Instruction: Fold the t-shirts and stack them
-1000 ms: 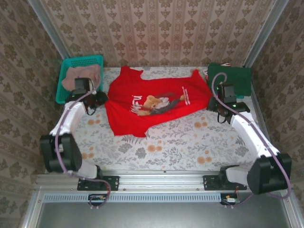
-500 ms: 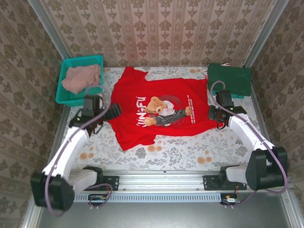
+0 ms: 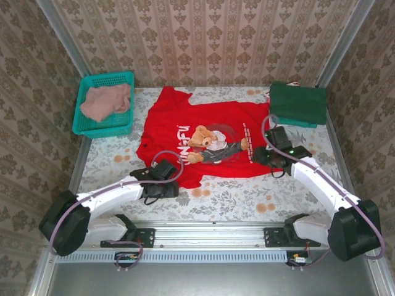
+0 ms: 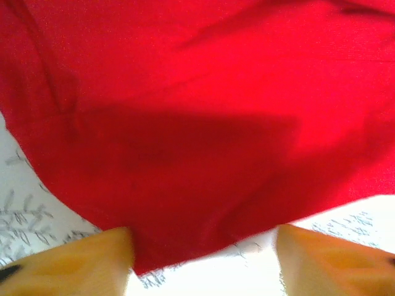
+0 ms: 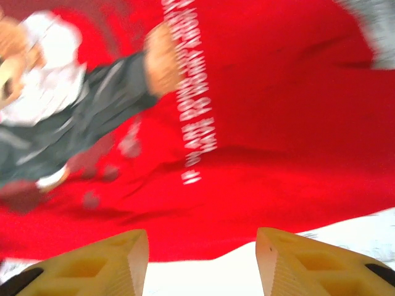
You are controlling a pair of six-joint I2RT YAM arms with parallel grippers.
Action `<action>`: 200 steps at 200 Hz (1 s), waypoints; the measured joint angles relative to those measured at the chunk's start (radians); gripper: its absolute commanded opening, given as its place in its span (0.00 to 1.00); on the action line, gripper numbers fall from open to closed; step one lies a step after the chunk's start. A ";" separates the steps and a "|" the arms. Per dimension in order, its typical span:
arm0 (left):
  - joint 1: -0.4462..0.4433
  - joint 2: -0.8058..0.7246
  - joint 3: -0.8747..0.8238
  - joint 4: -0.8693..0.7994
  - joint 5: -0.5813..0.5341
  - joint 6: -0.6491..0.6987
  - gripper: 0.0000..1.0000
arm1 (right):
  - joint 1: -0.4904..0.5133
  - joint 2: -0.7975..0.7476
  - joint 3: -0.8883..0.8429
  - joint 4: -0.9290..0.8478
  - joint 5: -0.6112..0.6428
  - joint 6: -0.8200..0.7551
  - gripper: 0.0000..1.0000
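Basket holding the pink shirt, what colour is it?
The basket is teal; the top external view shows it best.

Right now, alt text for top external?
A red teddy-bear t-shirt lies spread print-up on the floral table, both arms' jaws open at its edges. A pink shirt sits in a teal basket far left; folded green shirts lie far right.
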 measured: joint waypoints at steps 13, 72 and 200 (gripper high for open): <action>0.000 0.032 0.001 0.008 -0.023 -0.003 0.31 | 0.078 0.002 -0.014 0.014 0.001 0.025 0.52; 0.002 0.034 0.074 -0.012 -0.070 0.046 0.00 | 0.245 0.009 -0.066 0.067 0.058 0.081 0.53; 0.322 0.167 0.340 -0.200 0.068 0.270 0.55 | 0.274 -0.086 -0.120 0.071 0.116 0.082 0.54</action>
